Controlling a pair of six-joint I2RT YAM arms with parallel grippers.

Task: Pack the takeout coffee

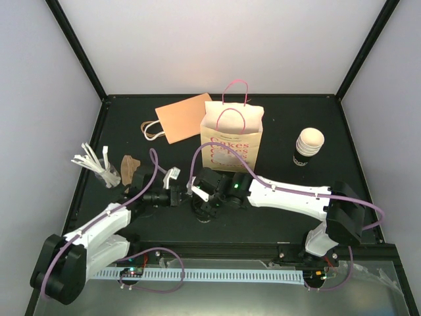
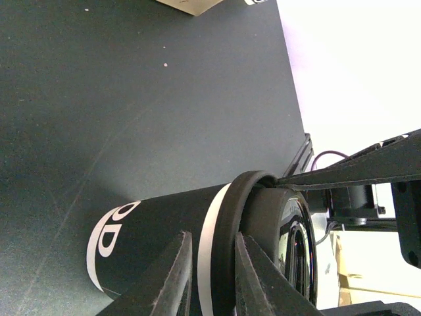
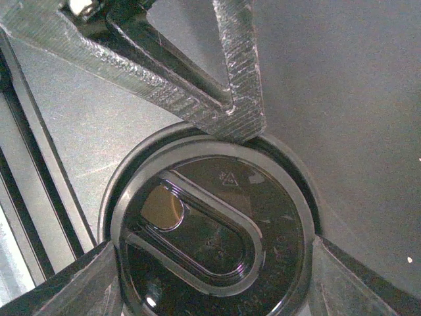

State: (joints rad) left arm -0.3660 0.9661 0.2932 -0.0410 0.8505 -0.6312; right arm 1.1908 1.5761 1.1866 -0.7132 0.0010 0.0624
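The takeout coffee is a black paper cup (image 2: 151, 230) with white lettering and a black plastic lid (image 3: 210, 237). It sits mid-table (image 1: 204, 212) between both arms. My right gripper (image 3: 214, 247) comes down over it, its fingers pressed against opposite sides of the lid's rim. My left gripper (image 2: 210, 235) reaches in from the left (image 1: 189, 195), its two fingers pinched across the lid's rim (image 2: 227, 217). The left fingers (image 3: 240, 112) meet the rim's far side in the right wrist view. The printed paper bag (image 1: 231, 148) stands open just behind the grippers.
A stack of cream-rimmed cups with a dark base (image 1: 308, 146) stands at the right. A flat brown bag (image 1: 183, 117) lies at the back left. White sticks in a clear cup (image 1: 92, 164) and a brown pulp carrier (image 1: 130, 168) are at the left.
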